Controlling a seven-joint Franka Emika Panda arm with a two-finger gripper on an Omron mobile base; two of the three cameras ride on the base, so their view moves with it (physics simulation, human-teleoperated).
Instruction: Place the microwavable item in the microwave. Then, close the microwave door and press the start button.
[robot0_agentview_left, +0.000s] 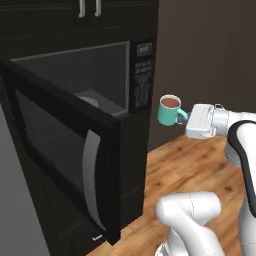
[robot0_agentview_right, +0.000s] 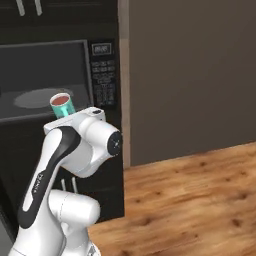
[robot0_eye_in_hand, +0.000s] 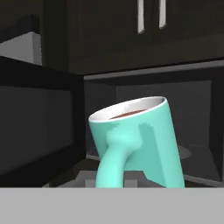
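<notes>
- The teal mug (robot0_agentview_left: 170, 111), short and side-handled with a pale rim and brown liquid, hangs upright in the air by the keypad panel (robot0_agentview_left: 143, 75).
- The fingers (robot0_agentview_left: 186, 118) clench its handle.
- The microwave door (robot0_agentview_left: 65, 150) stands open; keypad writing is too small to read.

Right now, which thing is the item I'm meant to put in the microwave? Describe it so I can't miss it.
Find the wide black microwave with its door swung open. Just right of its keypad, the gripper holds a small teal mug by its handle. It is the sole bright thing there, with brown liquid inside.
</notes>
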